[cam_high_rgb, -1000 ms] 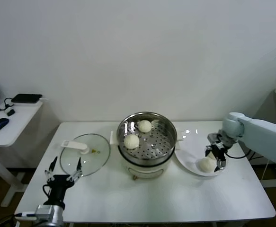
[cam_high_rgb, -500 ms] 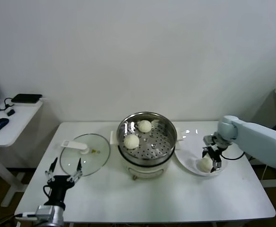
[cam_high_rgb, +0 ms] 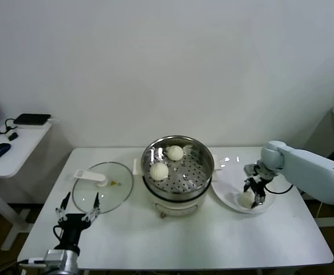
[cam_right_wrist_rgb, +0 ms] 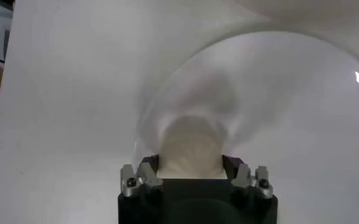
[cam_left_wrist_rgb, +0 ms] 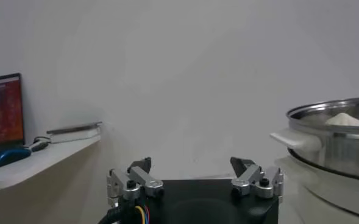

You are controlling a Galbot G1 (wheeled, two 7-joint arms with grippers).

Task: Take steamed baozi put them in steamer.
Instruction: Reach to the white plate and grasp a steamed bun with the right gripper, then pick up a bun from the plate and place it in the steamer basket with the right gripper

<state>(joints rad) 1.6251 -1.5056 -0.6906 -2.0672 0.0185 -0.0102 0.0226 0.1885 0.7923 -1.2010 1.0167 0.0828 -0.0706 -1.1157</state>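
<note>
The steamer [cam_high_rgb: 178,179] stands mid-table on its white pot base and holds two baozi [cam_high_rgb: 175,153] [cam_high_rgb: 159,171]. Another baozi [cam_high_rgb: 246,199] lies on the white plate [cam_high_rgb: 227,195] to the steamer's right. My right gripper [cam_high_rgb: 254,195] is down on the plate, open, with one finger on each side of this baozi. In the right wrist view the baozi [cam_right_wrist_rgb: 191,146] fills the gap between the fingers [cam_right_wrist_rgb: 147,165]. My left gripper [cam_high_rgb: 77,205] is open and empty, parked at the table's front left. The left wrist view also shows the steamer [cam_left_wrist_rgb: 337,137] with a baozi top [cam_left_wrist_rgb: 345,120].
The glass lid [cam_high_rgb: 102,186] with a white handle lies flat left of the steamer. A side desk [cam_high_rgb: 9,150] with a mouse and a dark box stands beyond the table's left edge.
My right gripper has moved a little left and settled lower round the baozi on the plate. The left arm has not moved.
</note>
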